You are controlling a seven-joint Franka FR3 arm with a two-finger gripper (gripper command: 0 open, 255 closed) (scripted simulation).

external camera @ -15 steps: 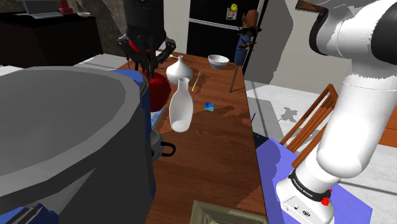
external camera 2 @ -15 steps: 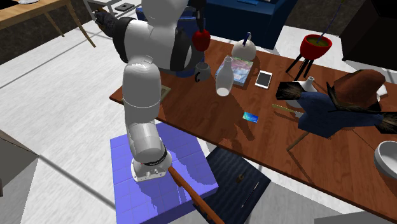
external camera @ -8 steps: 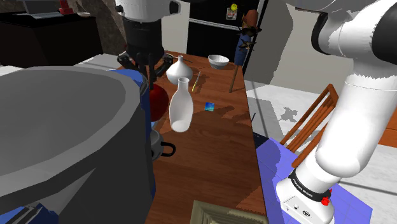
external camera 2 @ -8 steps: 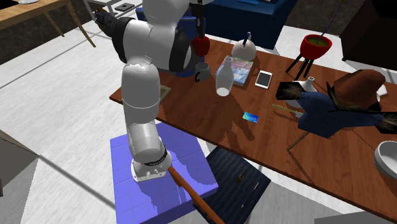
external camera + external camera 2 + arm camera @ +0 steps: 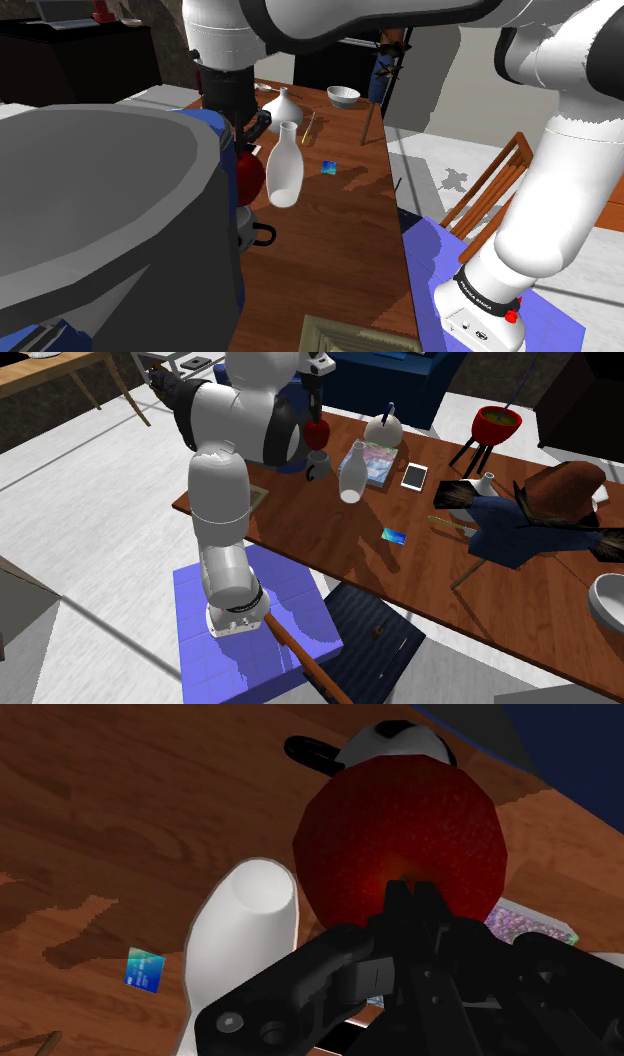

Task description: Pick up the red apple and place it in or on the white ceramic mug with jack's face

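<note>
hand (image 5: 410, 894) clamped on 1 apple (image 5: 400, 814) | 1 mug (image 5: 395, 739) beneath | 1 white bottle (image 5: 240, 934)

No word or number can be read. The black band (image 5: 478, 293) at the arm's foot carries white lettering, too small to make out. A yellow smiley face (image 5: 368, 10) sits on the dark fridge door (image 5: 330, 50). The mug (image 5: 395, 739) shows black marks on white, not letters.
</note>
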